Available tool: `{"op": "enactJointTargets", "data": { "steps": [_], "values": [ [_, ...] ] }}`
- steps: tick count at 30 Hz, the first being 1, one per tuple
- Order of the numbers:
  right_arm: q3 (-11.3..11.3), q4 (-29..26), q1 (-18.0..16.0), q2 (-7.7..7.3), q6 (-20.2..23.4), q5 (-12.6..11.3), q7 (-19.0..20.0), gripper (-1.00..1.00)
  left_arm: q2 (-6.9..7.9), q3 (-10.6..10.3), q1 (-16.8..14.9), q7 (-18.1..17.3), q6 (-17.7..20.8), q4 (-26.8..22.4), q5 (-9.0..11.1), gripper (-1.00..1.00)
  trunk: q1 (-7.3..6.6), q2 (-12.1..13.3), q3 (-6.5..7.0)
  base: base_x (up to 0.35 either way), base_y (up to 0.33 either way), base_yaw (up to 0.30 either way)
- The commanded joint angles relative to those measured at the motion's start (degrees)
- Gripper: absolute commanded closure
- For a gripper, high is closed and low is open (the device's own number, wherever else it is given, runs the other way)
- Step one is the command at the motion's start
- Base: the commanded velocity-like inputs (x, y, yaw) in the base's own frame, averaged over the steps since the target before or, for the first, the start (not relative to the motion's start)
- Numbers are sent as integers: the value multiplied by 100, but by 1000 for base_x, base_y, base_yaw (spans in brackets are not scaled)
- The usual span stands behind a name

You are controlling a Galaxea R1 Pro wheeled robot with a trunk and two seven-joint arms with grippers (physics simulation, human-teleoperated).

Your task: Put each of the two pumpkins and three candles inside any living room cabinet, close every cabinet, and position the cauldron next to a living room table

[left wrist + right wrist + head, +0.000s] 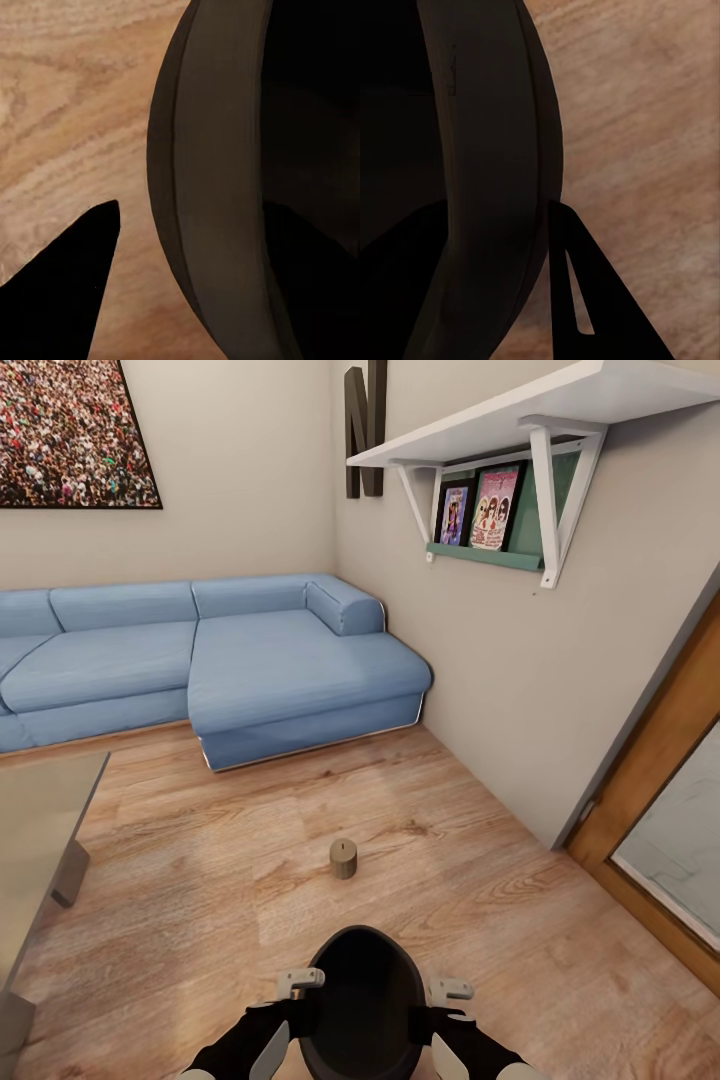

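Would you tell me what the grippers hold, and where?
The squat black cauldron, by its rim: left gripper and right gripper each straddle an opposite side.

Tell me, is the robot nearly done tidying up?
Not yet. Nothing looks finished. In hand: the squat black cauldron, with the left tool and right tool on opposite sides of its rim. Left: setting it beside the glossy grey glass table, and storing the stubby pale candle standing on the wooden floor.

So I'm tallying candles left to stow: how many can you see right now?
1. A single candle stands upright on the wood floor, ahead of the cauldron and short of the sofa. Others may be out of view.
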Motion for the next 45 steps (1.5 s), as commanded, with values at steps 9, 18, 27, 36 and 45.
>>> {"op": "enactJointTargets", "data": {
  "steps": [9,18,27,36,45],
  "values": [
    [36,-13,-1,1,30,-67,-27,100,5,-46,0,49,32,-13,36,100,-1,-2,-5,0,0,0],
    [36,-13,0,1,26,-67,-27,100,5,-46,0,49,32,-13,36,100,-1,-2,-5,0,0,0],
    [36,-13,-1,1,23,-67,-27,100,5,-46,0,49,32,-13,36,100,-1,-2,-5,0,0,0],
    [36,-13,0,1,23,-67,-27,100,5,-46,0,49,32,-13,36,100,-45,78,31,0,0,0],
    [36,-13,-1,1,-1,-67,-27,100,5,-46,0,49,32,-13,36,100,-243,439,193,0,0,0]
  ]
}}
